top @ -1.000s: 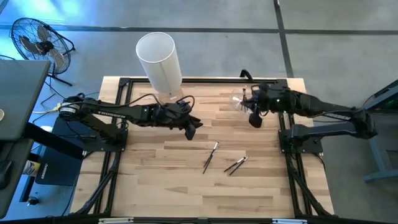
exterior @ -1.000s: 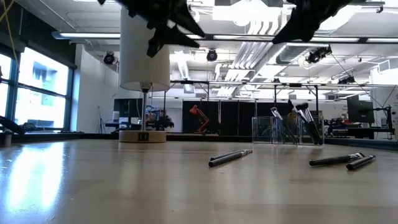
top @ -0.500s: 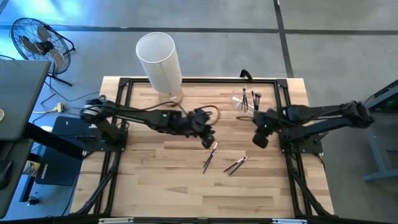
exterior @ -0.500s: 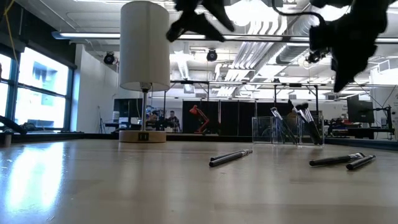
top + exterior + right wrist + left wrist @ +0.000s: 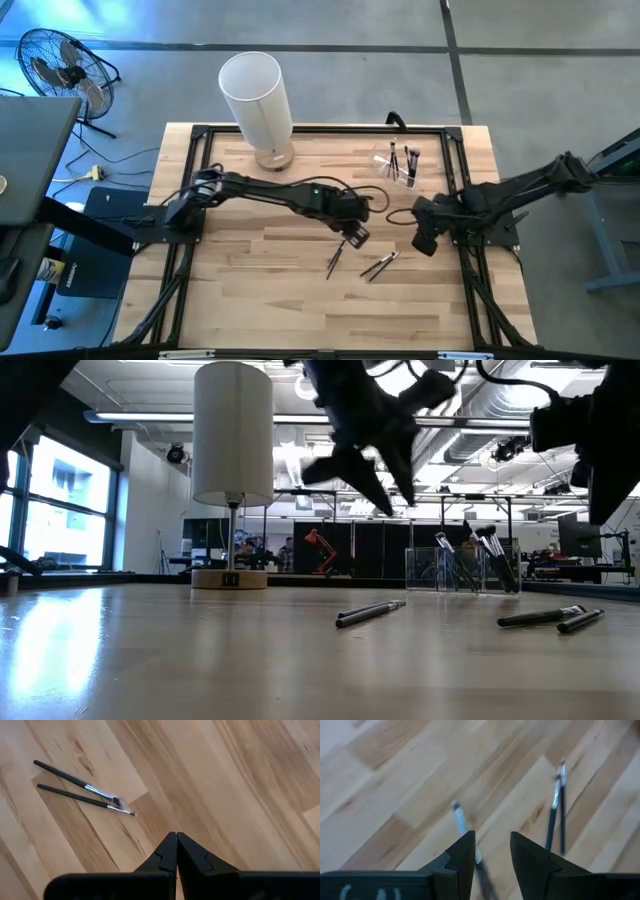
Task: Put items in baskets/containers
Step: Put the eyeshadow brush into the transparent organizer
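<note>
Four thin dark brushes lie flat on the wooden table. Two brushes lie close together, and another pair (image 5: pixel 380 265) lies just right of them. My left gripper (image 5: pixel 355 235) hovers open above the left pair (image 5: pixel 462 827), well clear of the tabletop in the low view (image 5: pixel 350 485). My right gripper (image 5: pixel 424 240) is shut (image 5: pixel 176 837) and hangs in the air right of both pairs (image 5: pixel 82 790). The tall white cylinder (image 5: pixel 257 100) stands on its tan base at the far left. The clear holder (image 5: pixel 398 163), at the far right, has several brushes standing in it.
Black frame rails run along the table's left, right and far edges (image 5: pixel 200 135). Bare wood spreads across the near half of the table (image 5: pixel 300 300). In the low view both pairs of brushes lie in front of the holder (image 5: pixel 462 568).
My left gripper has swung from beside the white cylinder toward the right and the near edge, coming down over the left pair of brushes. My right gripper has left the clear holder, moving toward the near edge and lower. The brushes on the table have not moved.
</note>
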Motion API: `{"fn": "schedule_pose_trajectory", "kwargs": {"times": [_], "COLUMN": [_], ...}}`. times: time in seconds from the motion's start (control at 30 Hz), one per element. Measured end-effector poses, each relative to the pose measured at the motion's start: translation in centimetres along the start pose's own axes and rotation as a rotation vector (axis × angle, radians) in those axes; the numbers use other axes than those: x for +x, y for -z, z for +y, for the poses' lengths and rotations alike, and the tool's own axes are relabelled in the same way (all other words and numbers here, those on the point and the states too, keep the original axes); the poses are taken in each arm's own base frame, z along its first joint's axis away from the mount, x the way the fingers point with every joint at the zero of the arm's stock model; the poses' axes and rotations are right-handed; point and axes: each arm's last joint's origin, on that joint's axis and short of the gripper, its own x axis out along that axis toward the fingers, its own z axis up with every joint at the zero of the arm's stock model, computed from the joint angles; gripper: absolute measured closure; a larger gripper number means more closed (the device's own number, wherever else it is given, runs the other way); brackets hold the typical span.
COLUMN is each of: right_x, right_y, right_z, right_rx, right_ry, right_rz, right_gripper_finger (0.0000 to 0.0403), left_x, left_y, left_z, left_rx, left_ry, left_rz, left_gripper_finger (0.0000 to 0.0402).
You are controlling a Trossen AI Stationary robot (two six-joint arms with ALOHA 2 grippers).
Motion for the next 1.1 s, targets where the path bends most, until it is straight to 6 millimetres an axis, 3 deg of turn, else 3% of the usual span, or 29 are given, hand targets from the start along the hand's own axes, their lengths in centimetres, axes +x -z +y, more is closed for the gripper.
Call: {"fn": "schedule_pose_trajectory", "kwargs": {"times": [0.13,0.4,0.67,1.1], "right_x": [-0.1,-0.2,-0.3,-0.3], "right_y": [0.5,1.2,1.4,1.2], "right_z": [0.4,0.9,1.0,1.2], "right_rx": [0.004,-0.009,-0.003,0.002], "right_ry": [-0.007,-0.022,-0.024,-0.044], "right_rz": [-0.002,0.007,0.007,-0.003], "right_gripper_finger": [0.0402,0.0402,0.0401,0.0401], "left_x": [3.2,7.1,9.2,10.0], "left_y": [0.2,0.2,0.8,0.9], "left_z": [0.9,1.9,2.2,2.4], "left_rx": [-0.013,-0.052,-0.029,-0.024], "left_ry": [-0.05,-0.069,-0.087,-0.139], "left_rz": [0.039,0.069,0.081,0.042], "left_gripper_finger": [0.028,0.028,0.028,0.028]}}
